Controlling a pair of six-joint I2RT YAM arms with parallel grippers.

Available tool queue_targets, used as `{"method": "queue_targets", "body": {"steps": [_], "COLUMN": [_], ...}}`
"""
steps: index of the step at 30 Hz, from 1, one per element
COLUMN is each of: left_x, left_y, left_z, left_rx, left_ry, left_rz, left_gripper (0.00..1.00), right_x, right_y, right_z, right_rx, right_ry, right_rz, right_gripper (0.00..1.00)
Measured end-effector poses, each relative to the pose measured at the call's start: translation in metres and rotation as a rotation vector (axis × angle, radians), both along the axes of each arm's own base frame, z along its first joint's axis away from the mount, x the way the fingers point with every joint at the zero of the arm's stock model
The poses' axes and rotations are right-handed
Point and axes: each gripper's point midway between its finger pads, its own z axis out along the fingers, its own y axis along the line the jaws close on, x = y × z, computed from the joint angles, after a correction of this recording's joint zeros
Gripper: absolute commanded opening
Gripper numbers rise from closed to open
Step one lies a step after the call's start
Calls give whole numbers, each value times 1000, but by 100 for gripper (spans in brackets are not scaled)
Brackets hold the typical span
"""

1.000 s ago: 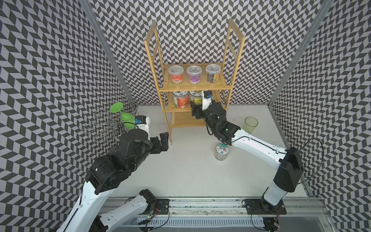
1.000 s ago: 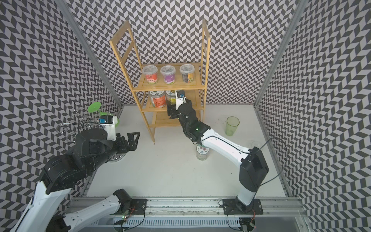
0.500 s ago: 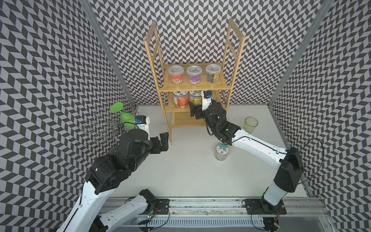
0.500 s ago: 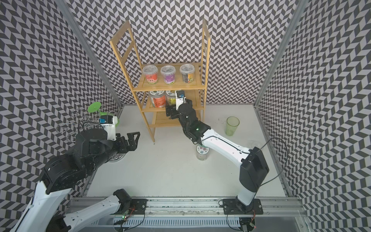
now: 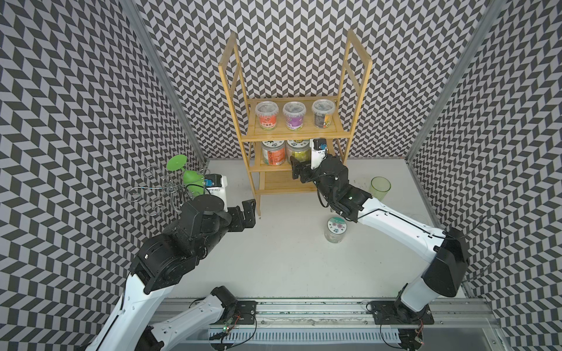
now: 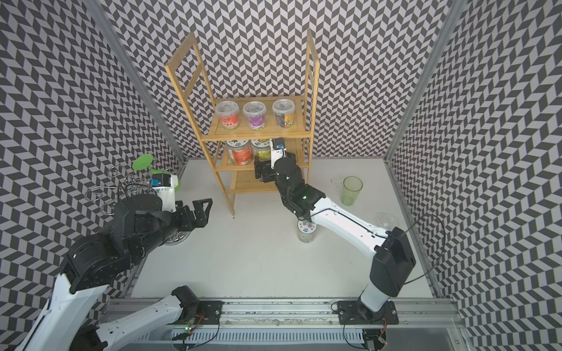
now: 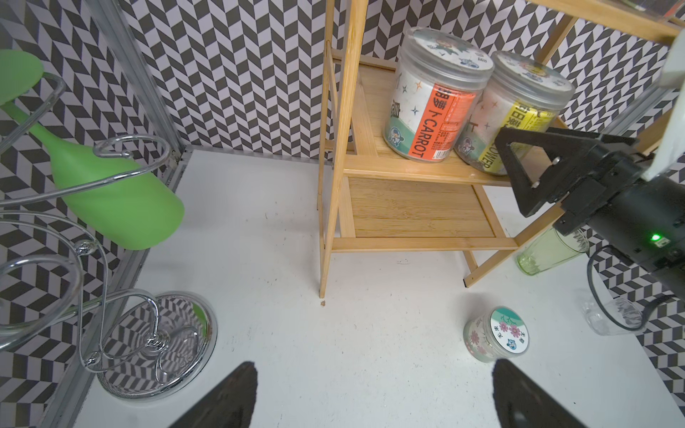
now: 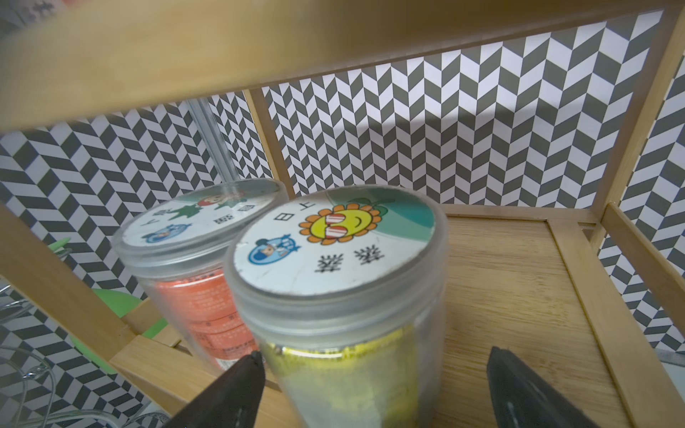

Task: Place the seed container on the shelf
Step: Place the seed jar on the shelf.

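The seed container (image 8: 333, 241) (yellow sunflower label) stands on the middle tier of the shelf (image 5: 292, 138), beside the carrot jar (image 8: 192, 229). The right gripper (image 8: 374, 354) straddles it, jaws apart, seemingly without contact. The left gripper (image 7: 372, 367) gapes before the shelf.

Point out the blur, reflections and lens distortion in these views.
Right wrist: the shelf board closest to the lens is smeared out of focus, while the sunflower jar lid is fairly sharp. Left wrist: the chrome stand base mirrors the chevron wall. In both top views, wide-angle perspective splays the shelf's uprights outward.
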Motion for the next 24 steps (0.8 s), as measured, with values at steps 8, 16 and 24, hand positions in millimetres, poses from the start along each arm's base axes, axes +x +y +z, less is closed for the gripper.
{"method": "queue_targets", "body": {"steps": [8, 16, 24], "left_x": [0, 0, -2], "left_y": [0, 0, 1], "left_z": [0, 0, 0], "left_rx": [1, 0, -2], "left_ry": [0, 0, -3], "left_rz": [-1, 0, 0], "left_gripper": [100, 100, 100], "right_x": [-6, -8, -7], "right_y": [-5, -4, -3], "right_z": [1, 0, 0], "right_rx": [-7, -21, -30], "right_ry": [5, 10, 9], "right_rz": [4, 19, 22], "right_gripper": [89, 74, 72]}}
